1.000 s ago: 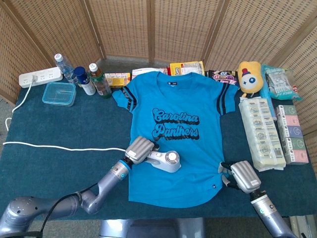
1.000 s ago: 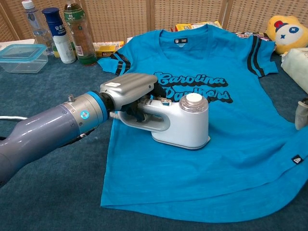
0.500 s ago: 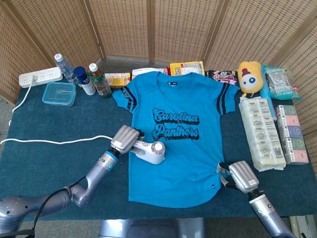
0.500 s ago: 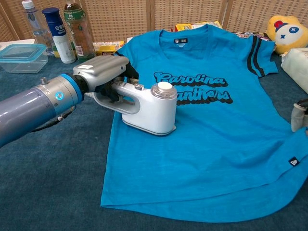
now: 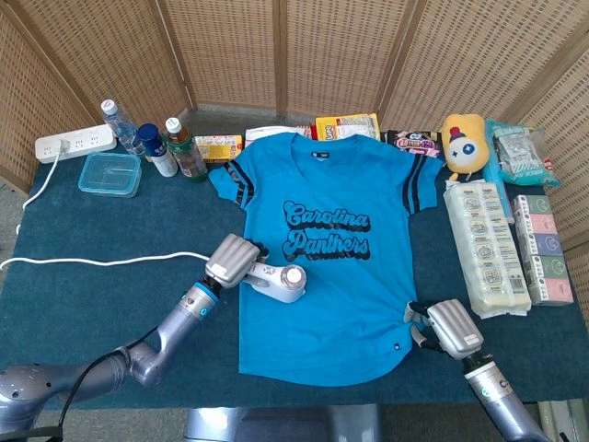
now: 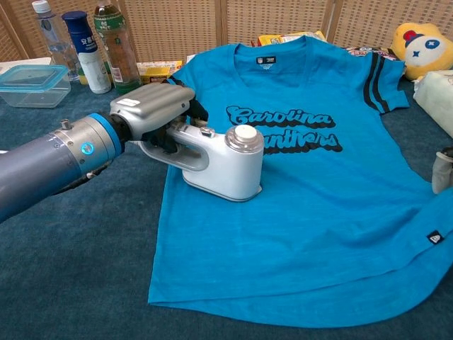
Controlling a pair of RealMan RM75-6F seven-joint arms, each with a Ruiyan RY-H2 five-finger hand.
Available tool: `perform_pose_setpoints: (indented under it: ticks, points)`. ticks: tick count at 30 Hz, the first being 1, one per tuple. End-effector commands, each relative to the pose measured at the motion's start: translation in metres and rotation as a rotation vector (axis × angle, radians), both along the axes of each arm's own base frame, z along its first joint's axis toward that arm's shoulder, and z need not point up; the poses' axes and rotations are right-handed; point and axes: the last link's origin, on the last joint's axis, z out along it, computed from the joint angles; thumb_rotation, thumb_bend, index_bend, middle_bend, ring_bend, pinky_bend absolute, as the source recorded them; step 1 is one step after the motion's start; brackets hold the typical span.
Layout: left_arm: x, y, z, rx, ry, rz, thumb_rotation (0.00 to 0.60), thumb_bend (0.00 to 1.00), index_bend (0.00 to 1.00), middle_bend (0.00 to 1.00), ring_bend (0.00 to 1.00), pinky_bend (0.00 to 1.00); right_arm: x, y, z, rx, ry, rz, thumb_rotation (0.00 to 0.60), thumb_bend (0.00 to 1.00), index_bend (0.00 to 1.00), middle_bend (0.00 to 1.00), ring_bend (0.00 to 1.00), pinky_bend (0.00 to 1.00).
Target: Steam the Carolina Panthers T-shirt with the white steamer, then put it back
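Note:
The blue Carolina Panthers T-shirt point(image 5: 345, 230) point(image 6: 318, 205) lies flat on the dark blue table. My left hand point(image 5: 232, 259) point(image 6: 152, 113) grips the handle of the white steamer point(image 5: 282, 283) point(image 6: 228, 164). The steamer's base rests on the shirt's left side, just below the lettering's left end. My right hand point(image 5: 450, 327) sits at the shirt's lower right hem, and its dark fingers pinch the bunched cloth there. In the chest view only a sliver of my right hand point(image 6: 444, 170) shows at the right edge.
The steamer's white cord point(image 5: 92, 263) runs left across the table to a power strip point(image 5: 74, 143). Bottles point(image 5: 175, 147) and a clear container point(image 5: 109, 174) stand at the back left. Snack boxes point(image 5: 345, 126), a yellow plush point(image 5: 463, 145) and tissue packs point(image 5: 486, 249) line the back and right.
My left hand has carried the steamer up and to the left, from the shirt's lower middle to its left side. In the last half second it edged slightly right. The right hand stays at the hem.

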Motion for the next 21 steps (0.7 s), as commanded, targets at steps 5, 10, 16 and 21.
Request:
perform_pose_setpoints:
  ticks: [5,10,16,21]
  points:
    - [0.012,-0.012,-0.016,-0.021,0.012,-0.072,0.600,0.52,0.66,0.71,0.64,0.70,-0.002,0.001,0.002,-0.006,-0.003,-0.006,0.600,0.52,0.73,0.64,0.64,0.73]
    - [0.017,-0.021,-0.022,-0.032,0.000,-0.103,0.600,0.52,0.66,0.71,0.64,0.69,-0.003,0.002,0.003,-0.008,-0.005,-0.007,0.600,0.52,0.73,0.64,0.64,0.73]
    - [0.018,-0.031,-0.023,-0.029,0.009,-0.158,0.600,0.52,0.66,0.71,0.64,0.67,-0.003,0.002,0.002,-0.006,-0.008,-0.008,0.600,0.52,0.73,0.64,0.64,0.73]
    - [0.012,-0.030,-0.022,-0.017,0.018,-0.166,0.600,0.52,0.66,0.71,0.64,0.67,-0.003,0.002,0.001,-0.005,-0.007,-0.008,0.600,0.52,0.73,0.64,0.65,0.74]
